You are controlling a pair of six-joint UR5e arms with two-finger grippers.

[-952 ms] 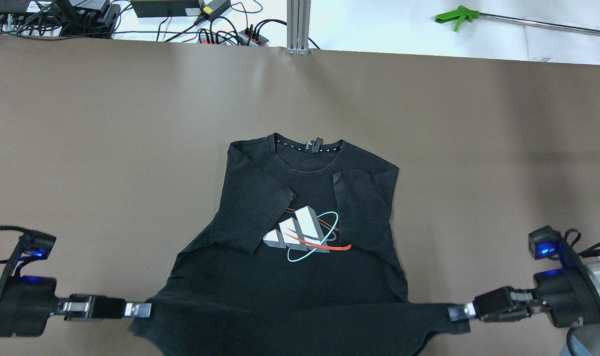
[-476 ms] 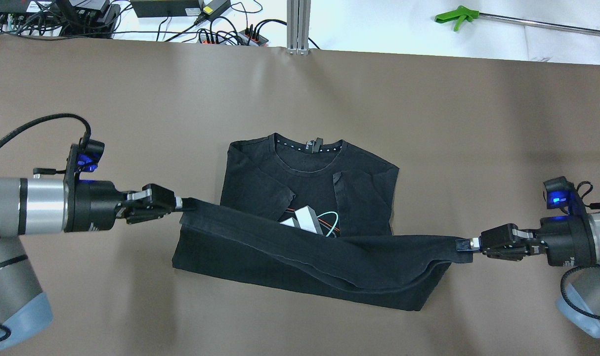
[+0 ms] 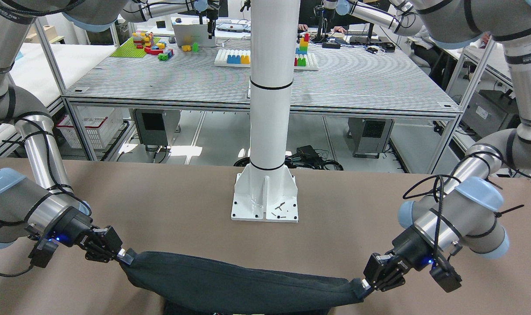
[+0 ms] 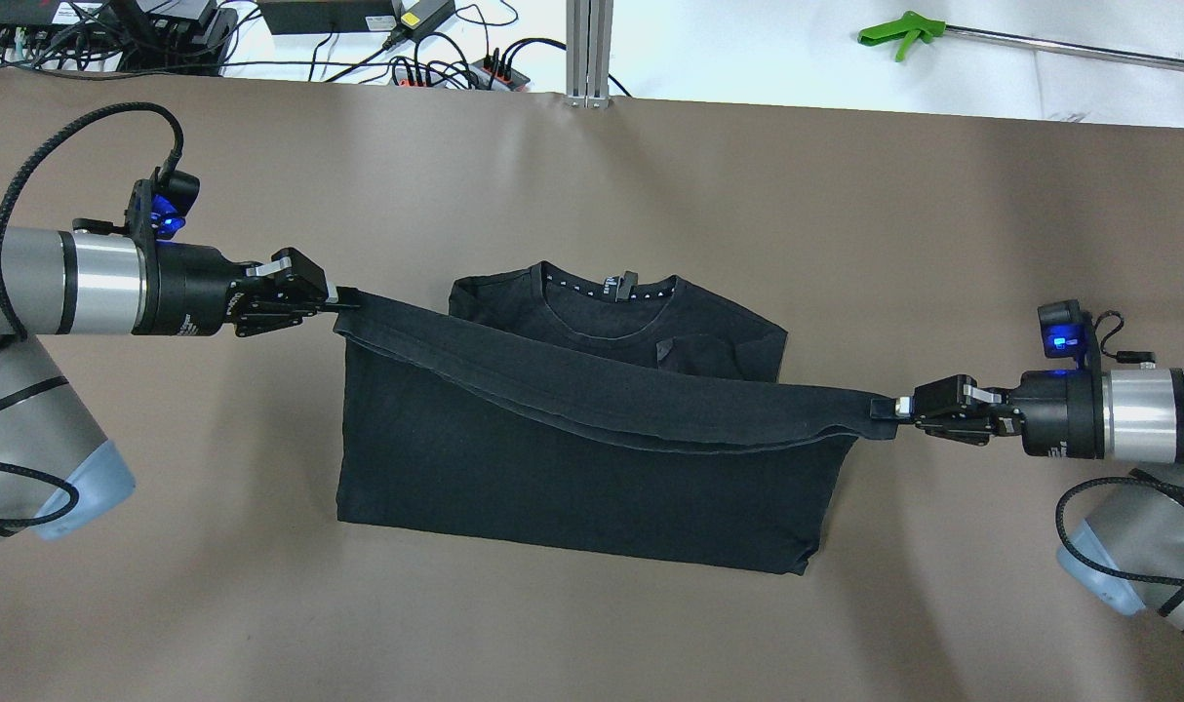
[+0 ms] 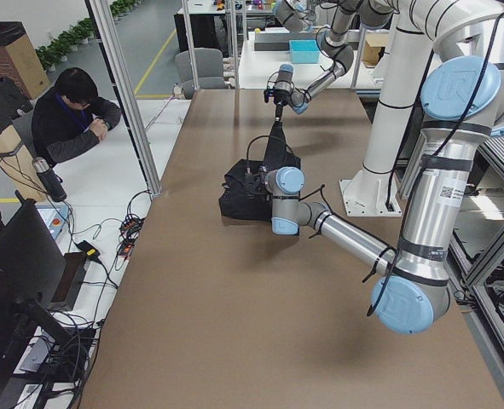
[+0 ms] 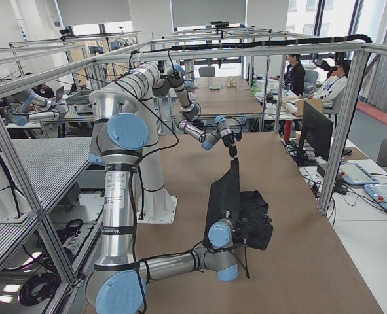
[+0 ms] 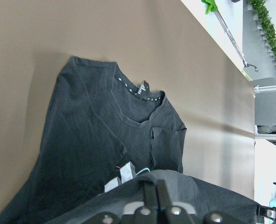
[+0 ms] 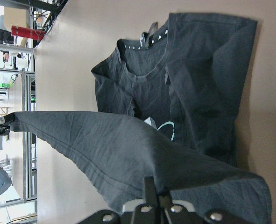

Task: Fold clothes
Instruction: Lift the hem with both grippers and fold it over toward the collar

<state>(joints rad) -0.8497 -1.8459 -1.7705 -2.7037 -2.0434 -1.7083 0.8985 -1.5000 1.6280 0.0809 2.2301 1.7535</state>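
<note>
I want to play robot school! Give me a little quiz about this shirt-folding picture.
1. True or false: the black T-shirt has its hem held up off the table by both grippers.
2. Which gripper is nearer the collar end of the shirt? A) left gripper B) right gripper C) both are level
3. What colour is the table?
Key: 1 true; 2 A; 3 brown.
</note>
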